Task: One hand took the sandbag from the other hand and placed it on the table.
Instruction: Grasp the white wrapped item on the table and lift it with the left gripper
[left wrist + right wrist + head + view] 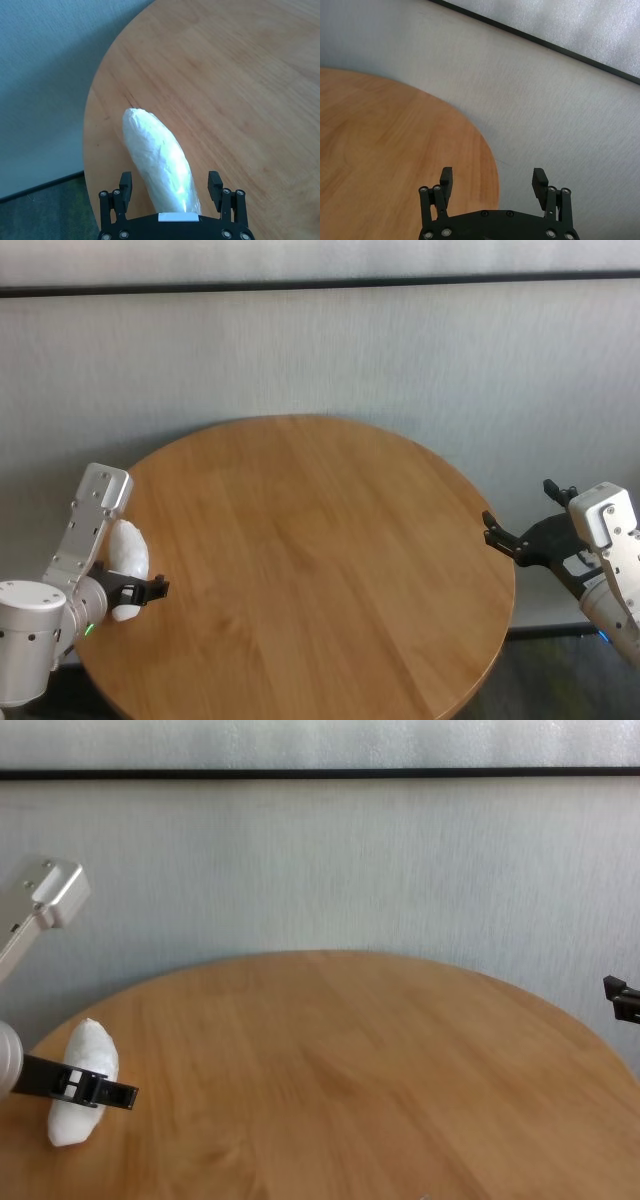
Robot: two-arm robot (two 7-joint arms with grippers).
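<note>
The white, crinkled sandbag (155, 150) lies near the left edge of the round wooden table (310, 540). It also shows in the head view (128, 552) and the chest view (80, 1105). My left gripper (170, 182), the one with the green ring, straddles the bag's near end. Its jaws are open, and a small gap shows between each fingertip (125, 181) and the bag. In the chest view one black finger (95, 1092) crosses in front of the bag. My right gripper (520, 510), the one with the blue ring, hangs open and empty (492, 177) just off the table's right edge.
A pale grey wall (320, 350) with a dark horizontal strip runs behind the table. The floor (45, 210) drops away beyond the table's left rim, close to the bag. Bare wood stretches between the two arms.
</note>
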